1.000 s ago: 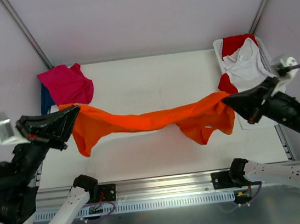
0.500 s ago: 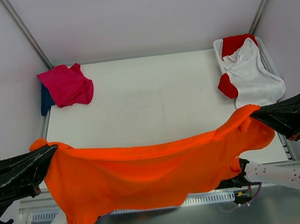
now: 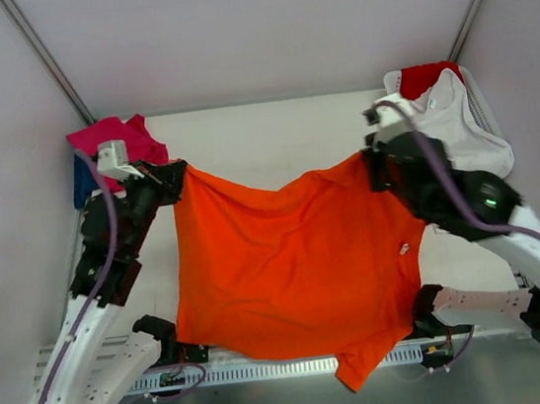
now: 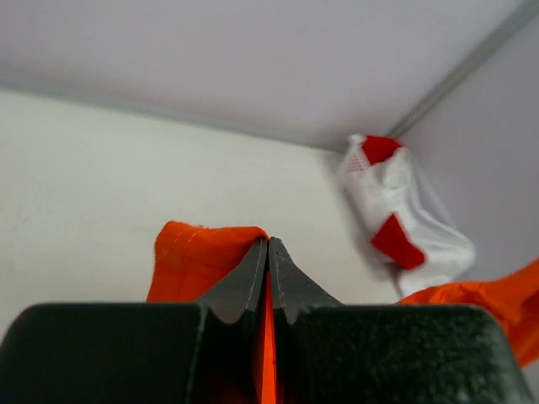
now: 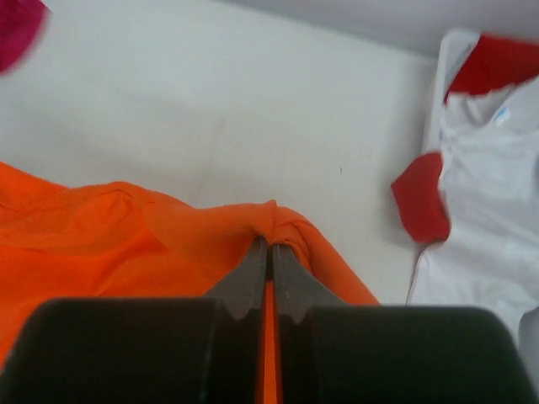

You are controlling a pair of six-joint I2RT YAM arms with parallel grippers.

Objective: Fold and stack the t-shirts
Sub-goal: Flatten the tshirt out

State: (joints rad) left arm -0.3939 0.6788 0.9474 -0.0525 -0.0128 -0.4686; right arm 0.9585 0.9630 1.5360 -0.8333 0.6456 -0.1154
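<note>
Orange t-shirt (image 3: pixel 299 268), soft and light, is sagging; left gripper (image 3: pixel 176 170) and right gripper (image 3: pixel 370 159) are pinching its 2 far corners.

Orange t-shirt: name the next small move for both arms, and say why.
Probably draw both pincers a little toward the far edge, then lower them. The left pincer and right pincer are each shut on a top corner of the orange t-shirt, spread between them, but its hem hangs past the near edge of the table. That should lay it all flat.
</note>
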